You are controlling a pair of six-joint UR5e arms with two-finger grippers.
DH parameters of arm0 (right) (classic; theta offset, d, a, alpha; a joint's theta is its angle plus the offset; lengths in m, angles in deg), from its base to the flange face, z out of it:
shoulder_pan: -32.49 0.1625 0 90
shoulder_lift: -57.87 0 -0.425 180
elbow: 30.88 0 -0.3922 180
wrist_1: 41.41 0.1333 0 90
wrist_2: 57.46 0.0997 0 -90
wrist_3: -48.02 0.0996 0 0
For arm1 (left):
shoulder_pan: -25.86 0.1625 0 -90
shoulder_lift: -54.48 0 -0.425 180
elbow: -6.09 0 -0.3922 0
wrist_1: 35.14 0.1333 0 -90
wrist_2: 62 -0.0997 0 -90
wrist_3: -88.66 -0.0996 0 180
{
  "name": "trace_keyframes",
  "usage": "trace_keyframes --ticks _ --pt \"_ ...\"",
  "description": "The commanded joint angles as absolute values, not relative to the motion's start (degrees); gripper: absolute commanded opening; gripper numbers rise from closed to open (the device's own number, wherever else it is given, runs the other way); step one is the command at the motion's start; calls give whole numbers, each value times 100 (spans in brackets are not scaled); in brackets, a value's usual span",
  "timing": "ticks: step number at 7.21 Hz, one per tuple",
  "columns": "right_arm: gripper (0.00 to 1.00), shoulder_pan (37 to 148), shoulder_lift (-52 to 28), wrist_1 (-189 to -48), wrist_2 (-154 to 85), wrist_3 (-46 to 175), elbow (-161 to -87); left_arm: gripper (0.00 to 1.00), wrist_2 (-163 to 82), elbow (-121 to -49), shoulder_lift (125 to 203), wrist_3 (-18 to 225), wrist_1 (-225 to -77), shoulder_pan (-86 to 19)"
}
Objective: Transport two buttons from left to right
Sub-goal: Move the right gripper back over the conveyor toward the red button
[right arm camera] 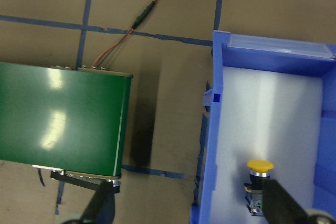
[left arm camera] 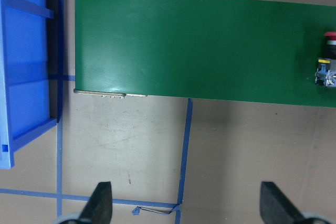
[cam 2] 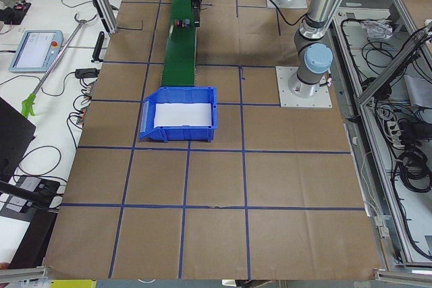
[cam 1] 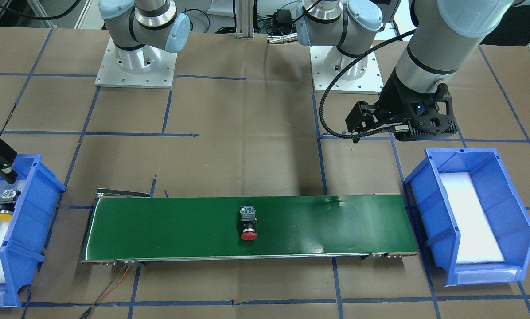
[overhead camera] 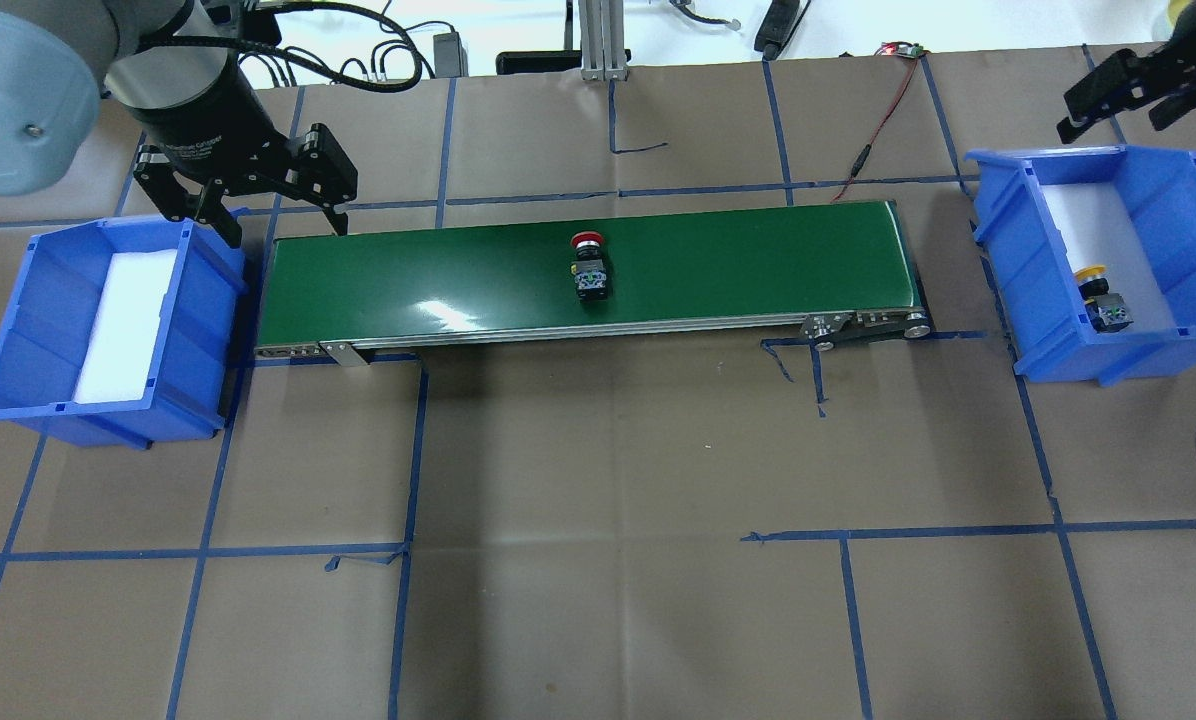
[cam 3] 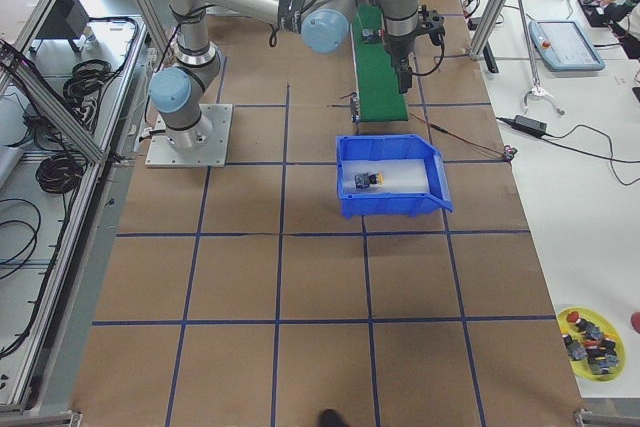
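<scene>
A: So, where are the two buttons at this moment?

B: The red button (overhead camera: 588, 262) lies on its side about midway along the green belt (overhead camera: 758, 260), its cap turned toward the far edge of the table (overhead camera: 658, 480); the yellow button (overhead camera: 1103, 298) lies on its side on a white pad (overhead camera: 1078, 215) inside the right-hand bin (overhead camera: 1003, 255), a blue one just past the belt's right end; its cap points the same way.

A: And the grippers; is either one holding anything?

B: Neither; the left gripper (overhead camera: 286, 232) hangs above the table by the belt's near long edge, a little right of its left end; its fingers are spread wide with nothing between them. The right gripper (right arm camera: 191, 211) hovers about over the gap between the belt's right end and the right-hand bin; its fingers are also wide apart and empty; in its wrist view the yellow button sits well below, close to one fingertip but not touched.

A: What shows in the left-hand bin?

B: It is blue as well; a white pad lines its floor.
</scene>
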State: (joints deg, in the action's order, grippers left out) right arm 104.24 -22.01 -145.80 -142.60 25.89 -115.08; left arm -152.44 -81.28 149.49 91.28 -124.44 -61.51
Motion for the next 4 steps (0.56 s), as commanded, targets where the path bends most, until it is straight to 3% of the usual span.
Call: trace_keyframes --ticks 1,4 --pt "100 10789 -2273 -14539 -14754 3569 -11542 100 -15244 -8128 14940 9130 -12444 -6151" --pt "100 11306 -2177 -14635 -14571 3870 -11534 100 -15244 -8128 14948 9130 -12444 -6151"
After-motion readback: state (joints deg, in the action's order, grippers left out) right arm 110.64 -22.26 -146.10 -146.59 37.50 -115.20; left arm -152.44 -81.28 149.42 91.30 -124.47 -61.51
